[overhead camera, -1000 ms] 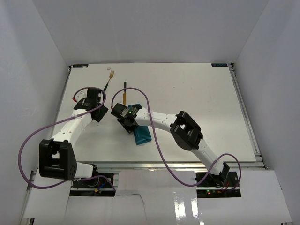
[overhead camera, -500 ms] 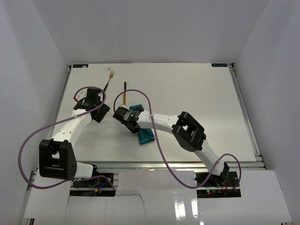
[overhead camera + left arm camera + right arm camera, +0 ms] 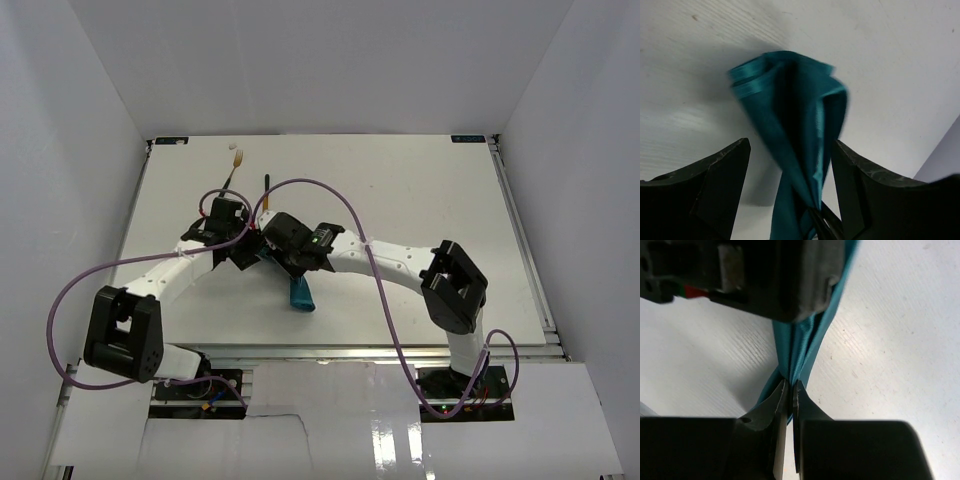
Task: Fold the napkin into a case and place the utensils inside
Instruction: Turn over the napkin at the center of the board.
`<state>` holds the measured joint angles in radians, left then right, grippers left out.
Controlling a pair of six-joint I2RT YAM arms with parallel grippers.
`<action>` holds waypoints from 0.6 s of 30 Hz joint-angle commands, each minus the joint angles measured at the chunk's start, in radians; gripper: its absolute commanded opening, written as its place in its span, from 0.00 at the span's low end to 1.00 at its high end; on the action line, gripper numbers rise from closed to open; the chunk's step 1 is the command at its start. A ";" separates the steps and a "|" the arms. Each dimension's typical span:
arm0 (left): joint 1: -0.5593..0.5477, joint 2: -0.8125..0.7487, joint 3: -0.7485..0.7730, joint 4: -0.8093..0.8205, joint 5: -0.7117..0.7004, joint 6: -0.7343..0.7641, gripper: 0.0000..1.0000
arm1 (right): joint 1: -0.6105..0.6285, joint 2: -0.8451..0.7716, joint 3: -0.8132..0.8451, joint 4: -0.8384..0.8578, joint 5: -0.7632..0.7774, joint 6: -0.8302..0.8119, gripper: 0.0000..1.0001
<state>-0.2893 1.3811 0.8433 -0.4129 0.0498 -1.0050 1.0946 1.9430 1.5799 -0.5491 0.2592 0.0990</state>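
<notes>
Toward the near edge of the desk (image 3: pixel 430 190), left of its middle, the napkin (image 3: pixel 299 294) hangs bunched into a narrow teal strip, its lower end down at the surface (from above I cannot tell whether it rests there). My right gripper (image 3: pixel 789 388) has its jaws pressed together on the cloth's folds, pinching them. My left gripper (image 3: pixel 790 145) faces the same bundle with its jaws wide apart, one finger on each side of the cloth. Beyond both wrists, nearer the far left corner, lie the utensils: the fork (image 3: pixel 232 172), pale head toward the far edge, and the knife (image 3: pixel 266 193) just to its right, crossed by my cable (image 3: pixel 330 195).
</notes>
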 commanded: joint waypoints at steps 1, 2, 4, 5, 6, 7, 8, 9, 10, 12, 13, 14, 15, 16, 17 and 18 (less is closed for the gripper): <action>-0.016 -0.024 -0.010 0.082 0.032 -0.017 0.77 | -0.019 -0.024 -0.043 0.051 -0.092 -0.018 0.08; -0.022 -0.027 -0.013 0.088 0.032 -0.017 0.79 | -0.021 -0.027 -0.050 0.060 -0.101 -0.018 0.08; -0.028 -0.024 -0.018 0.100 0.030 -0.015 0.80 | -0.022 -0.024 -0.058 0.071 -0.120 -0.018 0.08; -0.033 -0.019 -0.023 0.103 0.033 -0.012 0.80 | -0.024 -0.019 -0.060 0.071 -0.121 -0.015 0.08; -0.034 -0.013 -0.027 0.102 0.033 -0.012 0.80 | -0.024 -0.018 -0.061 0.074 -0.129 -0.013 0.08; -0.039 -0.004 -0.032 0.103 0.054 -0.012 0.80 | -0.027 -0.016 -0.063 0.074 -0.132 -0.013 0.08; -0.042 -0.001 -0.038 0.102 0.061 -0.012 0.80 | -0.027 -0.013 -0.061 0.072 -0.135 -0.005 0.08; -0.048 -0.001 -0.055 0.100 0.062 -0.015 0.80 | -0.029 -0.012 -0.063 0.074 -0.141 -0.005 0.08; -0.059 -0.007 -0.064 0.097 0.067 -0.018 0.80 | -0.029 -0.012 -0.064 0.074 -0.143 -0.001 0.08; -0.076 -0.023 -0.088 0.073 0.056 -0.032 0.80 | -0.032 -0.012 -0.064 0.072 -0.135 0.014 0.08; -0.092 -0.036 -0.096 0.060 0.048 -0.035 0.80 | -0.030 -0.013 -0.066 0.072 -0.132 0.019 0.08; -0.100 -0.065 -0.102 0.043 0.023 -0.055 0.80 | -0.030 -0.016 -0.069 0.074 -0.130 0.019 0.08; -0.109 -0.083 -0.110 0.020 0.007 -0.067 0.80 | -0.032 -0.018 -0.073 0.075 -0.135 0.021 0.08; -0.123 -0.100 -0.134 0.010 -0.011 -0.082 0.80 | -0.030 -0.018 -0.077 0.078 -0.138 0.024 0.08; -0.126 -0.135 -0.147 0.006 -0.033 -0.116 0.80 | -0.030 -0.021 -0.083 0.083 -0.144 0.027 0.08; -0.128 -0.146 -0.157 0.006 -0.034 -0.124 0.80 | -0.030 -0.022 -0.087 0.087 -0.156 0.027 0.08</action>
<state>-0.4004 1.3231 0.7082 -0.3729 0.0559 -1.0737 1.0668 1.9369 1.5082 -0.4980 0.1299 0.1097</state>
